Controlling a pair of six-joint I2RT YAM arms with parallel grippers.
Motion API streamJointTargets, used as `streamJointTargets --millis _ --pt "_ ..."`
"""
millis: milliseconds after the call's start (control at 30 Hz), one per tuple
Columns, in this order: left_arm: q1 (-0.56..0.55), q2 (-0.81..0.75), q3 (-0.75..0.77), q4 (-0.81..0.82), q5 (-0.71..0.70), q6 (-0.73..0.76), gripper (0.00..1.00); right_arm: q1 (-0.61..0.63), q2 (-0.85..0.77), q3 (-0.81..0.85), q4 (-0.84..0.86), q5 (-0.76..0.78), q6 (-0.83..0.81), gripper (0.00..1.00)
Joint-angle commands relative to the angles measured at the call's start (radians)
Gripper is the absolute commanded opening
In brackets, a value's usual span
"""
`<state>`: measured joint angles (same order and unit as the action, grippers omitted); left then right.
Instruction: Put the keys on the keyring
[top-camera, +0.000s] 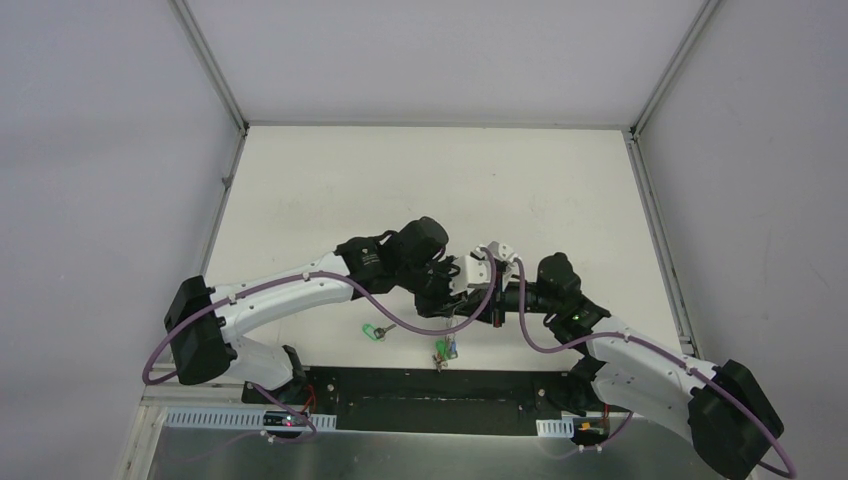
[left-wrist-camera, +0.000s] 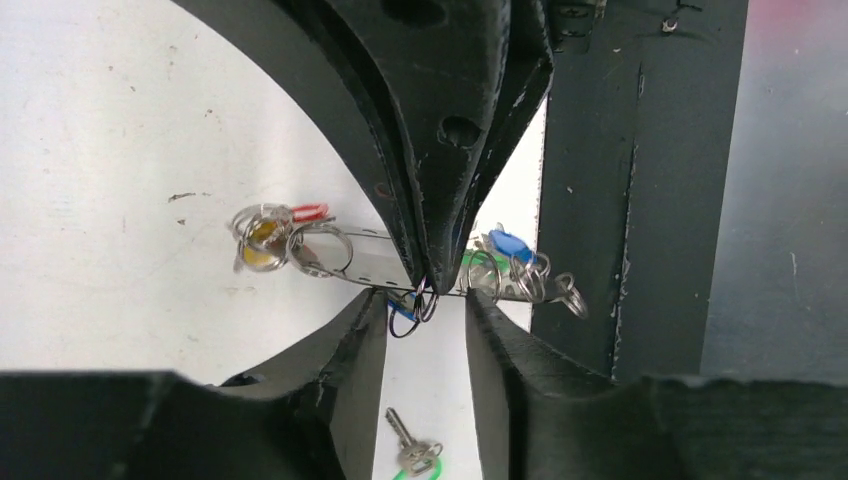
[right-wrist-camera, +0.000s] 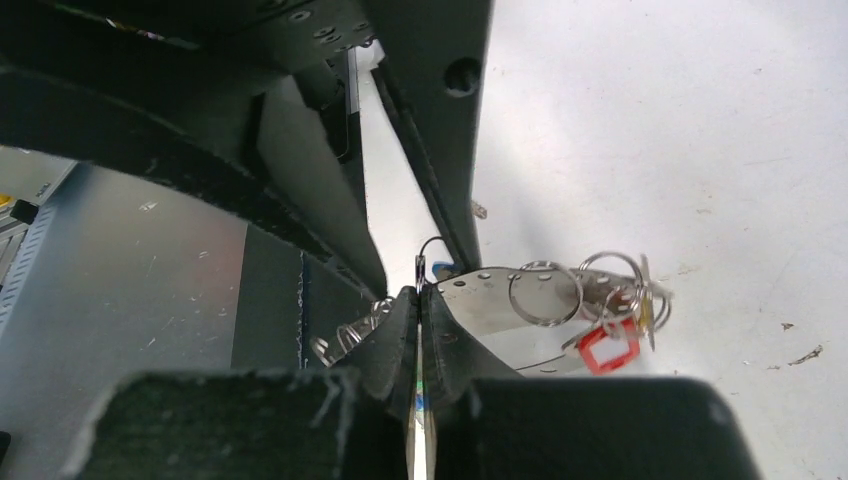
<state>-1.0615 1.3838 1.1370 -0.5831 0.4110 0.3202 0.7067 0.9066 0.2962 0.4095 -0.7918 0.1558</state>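
Held clear above the white worktop (top-camera: 400, 180), the grey metal keyring (right-wrist-camera: 485, 300) shows as a flat, shiny band with a row of small holes, hung with little split rings. My right fingers (right-wrist-camera: 395, 340) are pressed fully together on the keyring, about midway along it. My left fingers (left-wrist-camera: 350, 350) stand partly apart close to the keyring, one on each side of that pinch. I can make out nothing held between them.

The keyring's long axis runs level, crosswise between the two arms. A red tag (right-wrist-camera: 605, 347) and a yellow tag (left-wrist-camera: 262, 235) dangle at one end of the keyring. A blue oval tag (left-wrist-camera: 507, 245) hangs among the rings at the other end. I cannot tell whether its key is properly threaded.

The small silver key with the green oval tag (left-wrist-camera: 412, 452) lies flat on the worktop below the keyring, well apart from it. Its blade points up toward the keyring and its tag end points away.

I judge all of this to be light, stiff and slick. The band could slide or twist in a pinch, and the hung keys will swing. The loose key offers little height, so I would grip its head by the edges beside the tag and keep its hole free.
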Motion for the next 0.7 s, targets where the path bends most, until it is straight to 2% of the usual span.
streamJointTargets --millis 0,167,300,467,533,567,667 --pt "-0.004 -0.085 -0.055 0.141 0.006 -0.075 0.42 0.000 -0.038 -0.002 0.075 -0.003 0.003 0.00" --pt "0.107 -0.215 -0.181 0.350 0.124 -0.230 0.61 0.000 -0.061 -0.008 0.053 0.008 -0.004 0.00" --pt "0.243 -0.326 -0.327 0.608 0.247 -0.434 0.69 0.000 -0.073 -0.006 0.041 0.009 -0.007 0.00" --pt "0.371 -0.401 -0.510 0.901 0.390 -0.592 0.68 0.000 -0.090 0.004 0.015 0.006 -0.015 0.00" --pt "0.396 -0.402 -0.606 1.074 0.435 -0.652 0.67 0.000 -0.096 0.007 0.008 0.006 -0.017 0.00" --pt "0.400 -0.395 -0.652 1.211 0.451 -0.677 0.67 0.000 -0.099 0.008 0.003 0.005 -0.018 0.00" --pt "0.400 -0.339 -0.759 1.459 0.517 -0.674 0.60 0.000 -0.108 0.014 -0.008 0.003 -0.018 0.00"
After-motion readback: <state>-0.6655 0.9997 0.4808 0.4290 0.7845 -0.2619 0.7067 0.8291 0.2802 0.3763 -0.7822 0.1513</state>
